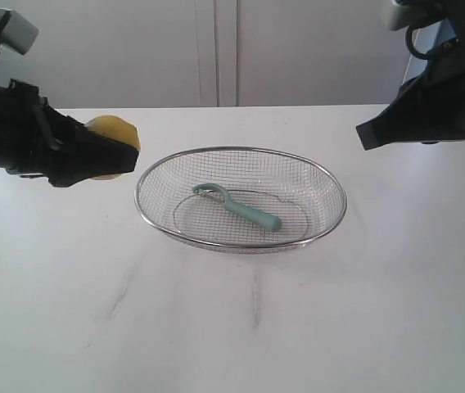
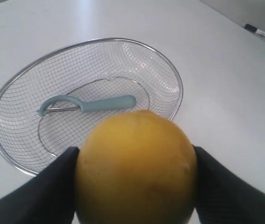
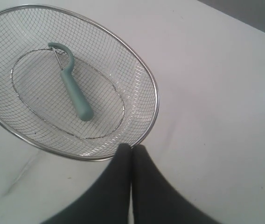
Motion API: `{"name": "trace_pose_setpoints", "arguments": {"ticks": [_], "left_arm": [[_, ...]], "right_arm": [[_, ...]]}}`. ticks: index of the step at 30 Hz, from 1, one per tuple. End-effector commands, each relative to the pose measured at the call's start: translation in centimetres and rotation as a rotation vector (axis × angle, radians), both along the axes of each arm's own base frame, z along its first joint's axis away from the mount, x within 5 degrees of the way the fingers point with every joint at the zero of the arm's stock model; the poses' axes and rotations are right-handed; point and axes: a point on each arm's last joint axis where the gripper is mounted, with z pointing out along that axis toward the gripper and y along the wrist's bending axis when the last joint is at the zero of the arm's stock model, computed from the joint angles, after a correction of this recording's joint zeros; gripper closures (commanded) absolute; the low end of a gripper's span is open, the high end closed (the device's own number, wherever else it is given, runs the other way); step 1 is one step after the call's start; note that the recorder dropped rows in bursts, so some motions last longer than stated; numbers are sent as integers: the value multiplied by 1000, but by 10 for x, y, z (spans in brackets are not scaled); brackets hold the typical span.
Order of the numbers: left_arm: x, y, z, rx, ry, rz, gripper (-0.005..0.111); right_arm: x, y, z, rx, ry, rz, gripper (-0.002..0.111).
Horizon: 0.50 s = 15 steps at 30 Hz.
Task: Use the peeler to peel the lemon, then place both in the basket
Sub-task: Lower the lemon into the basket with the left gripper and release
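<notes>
Left gripper (image 1: 108, 157) clamped lemon (image 2: 136, 168) near basket (image 1: 331, 184); right gripper (image 3: 131, 154) closed, empty; peeler (image 1: 237, 206) lay in basket.

The basket (image 1: 241, 150) is open from above; only the peeler (image 1: 241, 209) lies across its floor, with bare mesh on either side. The left gripper (image 1: 122, 160), clamping the lemon (image 1: 114, 131), hangs by its left rim; the right gripper (image 1: 367, 133) hangs apart to the right.
</notes>
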Motion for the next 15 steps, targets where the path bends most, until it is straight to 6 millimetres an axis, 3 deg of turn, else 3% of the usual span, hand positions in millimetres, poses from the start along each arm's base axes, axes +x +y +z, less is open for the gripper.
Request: {"name": "trace_pose_setpoints", "arguments": {"ticks": [1, 6, 10, 15], "left_arm": [[16, -6, 10, -49, 66, 38, 107], [51, -27, 7, 87, 128, 36, 107], [87, -40, -9, 165, 175, 69, 107], [128, -54, -39, 113, 224, 142, 107]], "right_arm": [[-2, 0, -1, 13, 7, -7, 108], [-2, 0, -2, 16, 5, -8, 108], [-1, 0, -3, 17, 7, -8, 108], [0, 1, -2, 27, -9, -10, 108]]}}
